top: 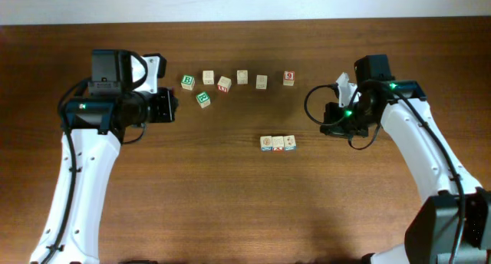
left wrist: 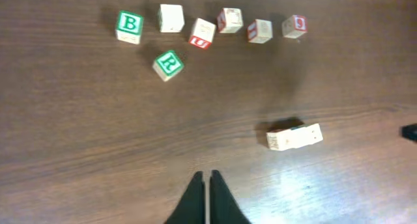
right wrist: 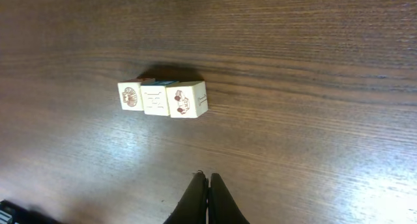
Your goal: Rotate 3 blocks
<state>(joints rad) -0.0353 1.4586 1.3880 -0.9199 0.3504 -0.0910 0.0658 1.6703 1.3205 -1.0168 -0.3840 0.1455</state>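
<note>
- Overhead view: we see a dark wooden tabletop [top: 230, 210] with the left arm [top: 80, 164] and the right arm [top: 418, 149] reaching in from opposite sides. Two groups of small cubes lie between them.
- Task items: the row of three blocks [top: 278, 143] lies on the tabletop nearer the right arm. It is well apart from the other group. The blocks touch side by side in a straight line. They are pale wood with red and blue on their lower faces.
- Right wrist view: the same row lies ahead of the right fingers [right wrist: 201, 185] and a little to their left, clear of them. Each pale face turned to this camera carries a brown print. The middle one looks like a letter H.
- Right fingers: pressed together with nothing between them, over bare wood.
- Left wrist view: the left fingers [left wrist: 200, 185] are nearly shut and empty, over bare wood. The row of three blocks lies ahead and to their right, well apart from them.
- Far group: seven cubes form a loose arc along the far part of the tabletop.
  - A green B cube [top: 188, 82] sits at the left end.
  - A second green-lettered cube [top: 202, 100] sits just beside it, nearer the camera side and turned at an angle.
  - Four pale cubes [top: 242, 77] follow, some showing red print.
  - A red 9 cube [top: 288, 77] closes the right end.
</note>
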